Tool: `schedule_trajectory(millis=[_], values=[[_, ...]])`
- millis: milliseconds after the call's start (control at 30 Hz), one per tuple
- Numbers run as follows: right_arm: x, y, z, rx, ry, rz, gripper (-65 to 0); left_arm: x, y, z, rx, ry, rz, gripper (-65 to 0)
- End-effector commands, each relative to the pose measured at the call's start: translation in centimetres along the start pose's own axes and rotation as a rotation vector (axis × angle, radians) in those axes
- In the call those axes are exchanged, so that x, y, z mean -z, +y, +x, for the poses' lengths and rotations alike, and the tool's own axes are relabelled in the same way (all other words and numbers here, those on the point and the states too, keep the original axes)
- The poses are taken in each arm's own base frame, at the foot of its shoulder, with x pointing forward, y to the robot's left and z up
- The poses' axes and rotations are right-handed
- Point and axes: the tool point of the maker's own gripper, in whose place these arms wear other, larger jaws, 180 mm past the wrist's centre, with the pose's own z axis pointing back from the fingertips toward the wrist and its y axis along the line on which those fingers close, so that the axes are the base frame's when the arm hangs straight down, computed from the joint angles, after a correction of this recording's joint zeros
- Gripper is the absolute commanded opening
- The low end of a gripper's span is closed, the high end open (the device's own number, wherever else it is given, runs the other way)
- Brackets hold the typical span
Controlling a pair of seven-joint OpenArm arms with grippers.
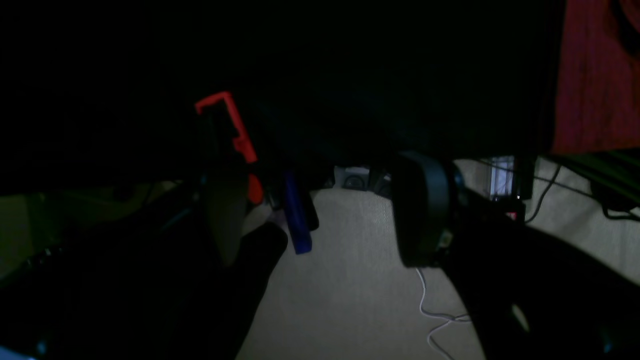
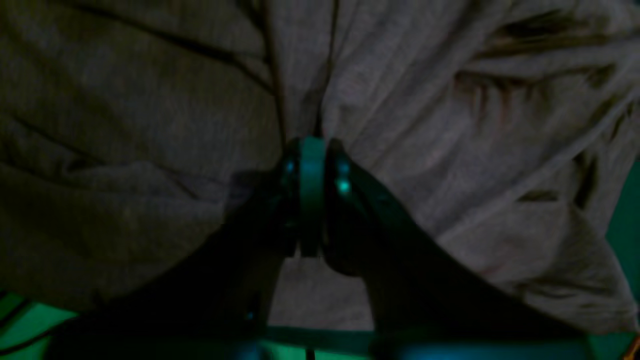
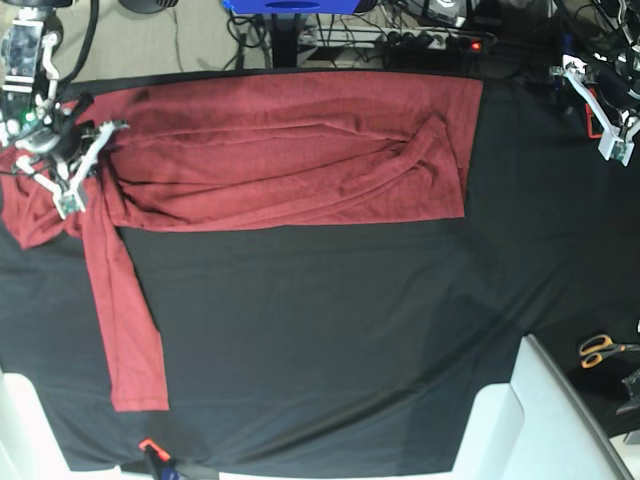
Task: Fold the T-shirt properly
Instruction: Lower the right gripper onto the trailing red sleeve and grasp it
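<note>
The brick-red T-shirt lies along the far side of the black-covered table, folded lengthwise. One long sleeve trails toward the front at the left. My right gripper sits at the shirt's left end. In the right wrist view its fingers stand close together, with T-shirt fabric bunched at the tips. My left gripper hovers at the far right, off the shirt. In the left wrist view it is open with nothing between its fingers, and the T-shirt shows at the top right.
Orange-handled scissors lie at the right edge. White panels stand at the front right and front left. An orange clip sits on the front edge. Cables and a power strip run behind the table.
</note>
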Motion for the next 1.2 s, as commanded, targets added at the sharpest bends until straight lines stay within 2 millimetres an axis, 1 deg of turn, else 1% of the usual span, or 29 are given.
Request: schedule_trajectory(millis=[0, 67, 100, 133, 167, 233, 300, 333, 400, 467, 533, 567, 633, 667, 700, 767, 867, 1033, 1100, 1133, 1167], values=[[-0.4, -0.7, 0.8, -0.011, -0.017, -0.014, -53.0, -0.3, 0.3, 0.7, 0.029, -0.017, 0.007, -21.9], [-0.9, -1.2, 1.5, -0.018, -0.025, -0.029, -43.1, -0.2, -0.1, 0.8, 0.041, -0.015, -0.006, -21.9], [-1.2, -1.2, 2.0, -0.026, -0.042, -0.035, -39.6, -0.1, -0.2, 0.8, 0.044, -0.014, -0.009, -21.9], [-1.7, -1.3, 2.9, -0.033, -0.071, -0.043, -36.9, 0.0, -0.4, 0.8, 0.046, -0.014, -0.013, -21.9], [-2.2, -1.3, 3.9, -0.035, -0.105, -0.054, -36.2, 0.0, -0.6, 0.9, 0.049, -0.013, -0.017, -21.9], [-3.4, -2.6, 5.9, -0.018, -0.176, -0.096, -36.3, 0.1, -0.8, 0.9, 0.050, -0.015, -0.025, -21.9], [-4.0, -4.2, 9.2, -0.003, -0.246, -0.136, -35.9, 0.1, -1.0, 0.9, 0.049, -0.016, -0.028, -21.9], [-3.7, -5.1, 10.5, 0.007, -0.251, -0.145, -35.9, 0.1, -1.0, 0.9, 0.049, -0.016, -0.028, -21.9], [-2.7, -6.9, 12.0, 0.025, -0.222, -0.149, -35.9, 0.2, -1.0, 0.9, 0.048, -0.015, -0.028, -21.9], [-0.8, -8.4, 13.8, 0.075, -0.199, -0.125, -35.9, 0.1, -0.9, 0.9, 0.047, -0.015, -0.027, -21.9], [1.3, -8.9, 15.0, 0.126, -0.177, -0.081, -35.9, 0.1, -0.9, 0.9, 0.048, -0.016, -0.026, -21.9], [2.2, -9.6, 15.3, 0.152, -0.163, -0.063, -36.0, 0.1, -0.9, 0.8, 0.048, -0.013, -0.027, -21.9], [3.9, -9.9, 15.8, 0.202, -0.145, -0.020, -36.2, 0.1, -0.9, 0.7, 0.048, -0.010, -0.027, -21.9], [4.8, -9.5, 16.2, 0.229, -0.143, 0.010, -36.2, 0.1, -0.9, 0.6, 0.047, -0.009, -0.026, -21.9], [5.5, -9.5, 16.1, 0.253, -0.140, 0.029, -36.2, 0.1, -0.9, 0.5, 0.047, -0.007, -0.026, -21.9], [6.4, -9.4, 16.2, 0.291, -0.147, 0.057, -36.3, 0.0, -0.8, 0.5, 0.046, -0.007, -0.025, -21.9], [7.4, -8.6, 16.4, 0.329, -0.156, 0.095, -36.3, 0.1, -0.8, 0.4, 0.047, -0.004, -0.023, -21.9], [8.8, -7.3, 15.6, 0.389, -0.185, 0.126, -36.5, 0.1, -0.8, 0.5, 0.047, -0.006, -0.023, -21.9], [9.0, -7.0, 15.2, 0.398, -0.187, 0.131, -36.6, 0.1, -0.8, 0.5, 0.046, -0.007, -0.024, -21.9], [9.0, -7.0, 15.2, 0.398, -0.187, 0.131, -37.2, 0.1, -0.8, 0.5, 0.047, -0.006, -0.023, -21.9], [9.0, -7.0, 15.1, 0.398, -0.185, 0.131, -40.5, 0.1, -0.8, 0.5, 0.047, -0.007, -0.023, -21.9]])
